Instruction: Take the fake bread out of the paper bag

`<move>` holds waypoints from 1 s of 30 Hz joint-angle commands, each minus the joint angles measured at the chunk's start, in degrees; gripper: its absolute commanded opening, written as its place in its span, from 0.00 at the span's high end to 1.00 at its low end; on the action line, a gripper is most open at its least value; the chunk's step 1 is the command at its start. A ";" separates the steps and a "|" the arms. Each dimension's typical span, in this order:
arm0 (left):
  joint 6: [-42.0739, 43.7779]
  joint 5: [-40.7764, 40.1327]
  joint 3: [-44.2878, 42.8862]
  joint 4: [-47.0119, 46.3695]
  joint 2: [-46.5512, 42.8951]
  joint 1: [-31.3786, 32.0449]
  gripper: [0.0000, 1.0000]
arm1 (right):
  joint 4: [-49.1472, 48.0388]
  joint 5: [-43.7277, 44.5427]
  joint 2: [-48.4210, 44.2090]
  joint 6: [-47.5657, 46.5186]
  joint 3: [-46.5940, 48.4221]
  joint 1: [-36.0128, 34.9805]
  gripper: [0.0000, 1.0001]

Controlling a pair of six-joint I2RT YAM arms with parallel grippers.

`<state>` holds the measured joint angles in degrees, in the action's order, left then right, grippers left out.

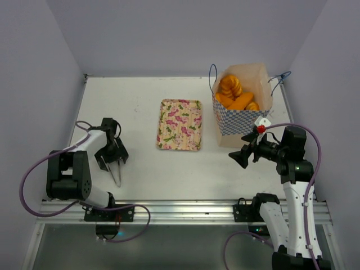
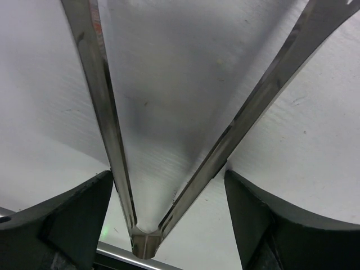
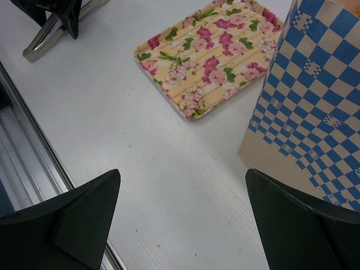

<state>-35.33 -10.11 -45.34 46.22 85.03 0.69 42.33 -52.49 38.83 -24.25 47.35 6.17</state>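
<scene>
The paper bag (image 1: 243, 115) stands upright at the back right, tan with a blue-and-white checkered band and blue cord handles. Several glossy orange pieces of fake bread (image 1: 233, 93) show through its open top. Its checkered side also shows in the right wrist view (image 3: 315, 107). My right gripper (image 1: 239, 157) is open and empty just in front of the bag, over bare table in its own view (image 3: 181, 174). My left gripper (image 1: 112, 160) is far left, open, its fingers (image 2: 73, 219) straddling the V of metal tongs (image 2: 143, 244) lying on the table.
A pink-flowered rectangular tray (image 1: 180, 124) lies mid-table, left of the bag; it also shows in the right wrist view (image 3: 208, 53). The tongs (image 1: 116, 175) point toward the near rail (image 1: 180, 209). Grey walls enclose the table on three sides.
</scene>
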 commanded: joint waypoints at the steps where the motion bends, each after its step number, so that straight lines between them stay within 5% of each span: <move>1: 1.67 1.58 0.16 -3.94 2.06 -0.69 0.16 | -0.23 -1.91 -0.42 -1.06 2.31 0.15 0.01; 5: 3.16 3.07 1.22 -5.43 4.53 -0.78 0.26 | -0.14 -1.65 -0.42 -1.24 2.31 0.15 0.01; 10: 4.48 5.53 1.13 -5.61 3.83 -2.62 0.50 | -0.14 -1.39 -0.33 -1.41 2.31 0.15 0.01; 16: 8.60 12.21 -0.44 -6.49 2.16 -2.88 1.00 | -0.14 -0.86 -0.24 -1.59 2.31 0.07 0.01; 22: 12.99 25.38 -4.66 -9.38 -4.50 -2.88 1.00 | -0.14 0.37 0.19 -2.20 2.04 0.15 0.01; 26: 13.97 41.88 -5.63 -18.85 -10.93 -2.45 1.00 | -0.14 1.60 0.81 -3.26 1.86 0.15 0.01; 30: 13.36 49.12 -7.39 -24.58 -12.61 0.52 0.99 | -0.23 1.78 1.95 -3.52 1.78 0.15 0.01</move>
<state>-23.35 25.82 -49.63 30.52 73.89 -1.06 42.65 -51.42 39.94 -26.30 47.53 6.17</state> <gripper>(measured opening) 0.059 0.987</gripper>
